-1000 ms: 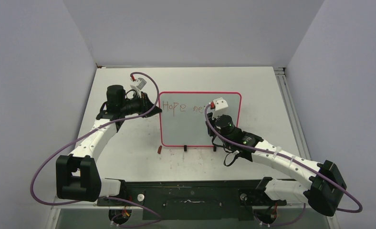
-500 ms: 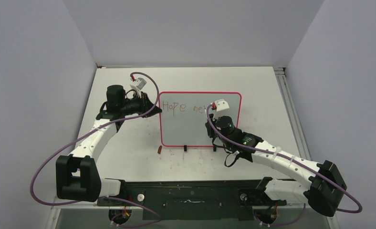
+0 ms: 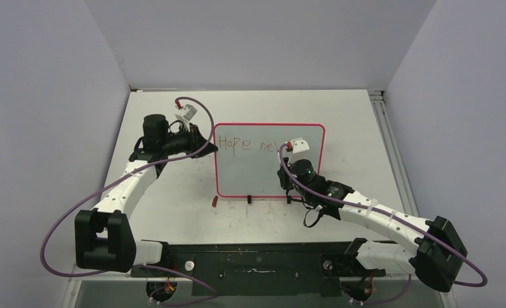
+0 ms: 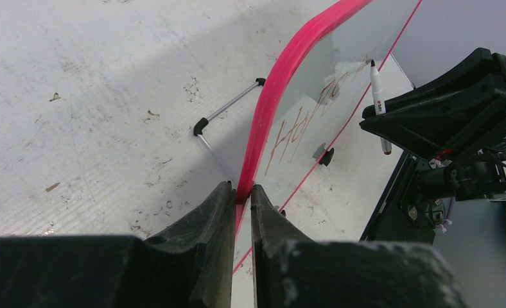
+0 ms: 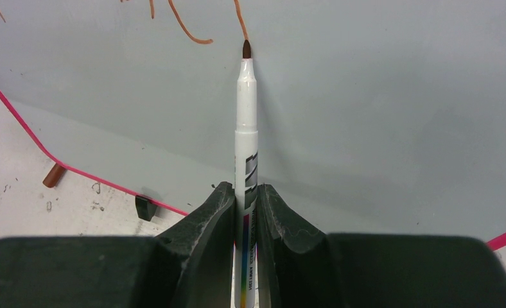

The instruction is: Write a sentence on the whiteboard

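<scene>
**Marker tip on the board, left claw on its edge**

Top view: the whiteboard [image 3: 250, 176] sits mid-bench [image 3: 173, 102], resting on its two black feet [image 3: 249, 198]. The sentence [image 3: 247, 146] runs along the top line and reads "Hope nev". The left claw [image 3: 207, 142] pinches the board's left edge near the upper corner. The right claw [image 3: 290, 154] is over the upper right part of the board and holds a marker [image 3: 285, 147] at the end of the writing. A small brown cap [image 3: 215, 201] lies on the bench just beside the lower left corner.

Left wrist view: the left claw [image 4: 243, 189] has its fingers almost pressed together, with the pink-red frame of the whiteboard [image 4: 282, 83] pinched between them. "Hope" of the sentence [image 4: 295, 128] shows on the face. Farther along, the marker [image 4: 377, 96] meets the board, carried by the right claw [image 4: 443, 115]. A wire stand [image 4: 228, 109] rests on the bench behind the board.

Right wrist view: the right claw [image 5: 246, 192] is clamped on the marker [image 5: 246, 115]. The brown tip touches the whiteboard [image 5: 366, 96] at the foot of a stroke of the sentence [image 5: 186, 29]. The cap [image 5: 53, 175] lies off the corner, near a foot [image 5: 144, 206].
</scene>
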Controlling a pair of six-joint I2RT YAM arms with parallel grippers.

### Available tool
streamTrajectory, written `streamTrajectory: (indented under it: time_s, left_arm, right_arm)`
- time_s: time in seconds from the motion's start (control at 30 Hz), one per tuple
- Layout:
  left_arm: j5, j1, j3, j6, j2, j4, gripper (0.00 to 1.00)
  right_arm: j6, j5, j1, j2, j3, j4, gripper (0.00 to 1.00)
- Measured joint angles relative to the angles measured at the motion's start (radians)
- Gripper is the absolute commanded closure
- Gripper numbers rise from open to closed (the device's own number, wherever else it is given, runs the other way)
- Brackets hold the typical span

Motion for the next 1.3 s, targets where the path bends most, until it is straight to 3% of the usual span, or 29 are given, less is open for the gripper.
streamTrajectory:
  time_s: [1.3]
  left_arm:
    - [0.000, -0.003, 0.000, 0.000, 0.000, -0.002, 1.00]
  right_arm:
    - [-0.089, 0.033, 0.000, -0.003, 0.059, -0.004, 0.95]
